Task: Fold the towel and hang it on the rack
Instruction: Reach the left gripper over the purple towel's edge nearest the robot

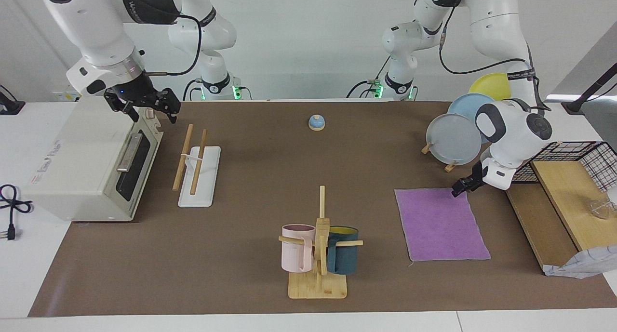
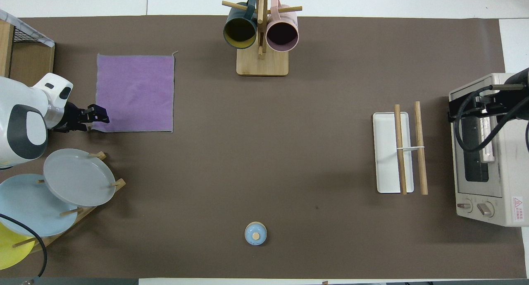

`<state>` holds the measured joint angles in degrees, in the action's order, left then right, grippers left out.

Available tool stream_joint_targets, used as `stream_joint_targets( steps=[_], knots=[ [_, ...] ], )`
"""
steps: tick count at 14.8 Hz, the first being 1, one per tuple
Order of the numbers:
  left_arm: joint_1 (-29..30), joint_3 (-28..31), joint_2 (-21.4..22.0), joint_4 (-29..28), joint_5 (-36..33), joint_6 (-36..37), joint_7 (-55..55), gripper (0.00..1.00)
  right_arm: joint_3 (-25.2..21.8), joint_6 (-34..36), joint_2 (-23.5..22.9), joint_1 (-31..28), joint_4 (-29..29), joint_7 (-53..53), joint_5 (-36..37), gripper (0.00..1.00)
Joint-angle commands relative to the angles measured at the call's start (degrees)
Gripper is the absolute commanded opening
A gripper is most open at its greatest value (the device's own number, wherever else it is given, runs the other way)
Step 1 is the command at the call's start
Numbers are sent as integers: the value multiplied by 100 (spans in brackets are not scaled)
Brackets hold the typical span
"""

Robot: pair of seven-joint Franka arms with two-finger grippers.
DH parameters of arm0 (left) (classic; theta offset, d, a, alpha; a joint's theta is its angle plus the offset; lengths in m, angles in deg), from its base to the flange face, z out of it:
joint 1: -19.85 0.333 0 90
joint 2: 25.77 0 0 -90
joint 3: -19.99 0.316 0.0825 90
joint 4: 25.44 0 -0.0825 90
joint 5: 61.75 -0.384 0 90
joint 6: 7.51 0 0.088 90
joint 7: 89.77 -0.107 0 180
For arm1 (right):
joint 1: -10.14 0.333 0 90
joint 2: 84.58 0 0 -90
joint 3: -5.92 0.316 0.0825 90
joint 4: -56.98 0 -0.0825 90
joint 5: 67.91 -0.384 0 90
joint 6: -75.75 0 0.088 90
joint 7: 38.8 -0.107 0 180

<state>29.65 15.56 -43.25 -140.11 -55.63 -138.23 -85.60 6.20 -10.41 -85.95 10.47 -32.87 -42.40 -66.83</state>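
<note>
Towel and rack: present positions

The purple towel (image 1: 441,224) lies flat and unfolded on the brown mat toward the left arm's end. The rack (image 1: 197,170), two parallel wooden dowel rails on a white base, stands bare toward the right arm's end.
</note>
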Motion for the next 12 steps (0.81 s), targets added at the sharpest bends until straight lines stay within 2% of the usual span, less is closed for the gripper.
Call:
stream_joint_targets(
  steps=[1, 8, 9, 11, 12],
  knots=[
    [40, -22, -1, -47, 74, -15, 84, 71, 25, 64, 66, -59, -33, 87, -90, 100],
    [49, -22, -62, -38, 91, -24, 94, 36, 25, 64, 66, -59, -33, 87, -90, 100],
    [49, -22, -62, -30, 91, -15, 94, 29, 25, 64, 66, -59, -33, 87, -81, 100],
    [40, -22, -62, -12, 91, 2, 85, 3, 25, 64, 66, -59, -33, 87, -90, 100],
    [14, -22, -62, -3, 91, 11, 67, 0, 25, 64, 66, -59, -33, 87, -90, 100]
  ],
)
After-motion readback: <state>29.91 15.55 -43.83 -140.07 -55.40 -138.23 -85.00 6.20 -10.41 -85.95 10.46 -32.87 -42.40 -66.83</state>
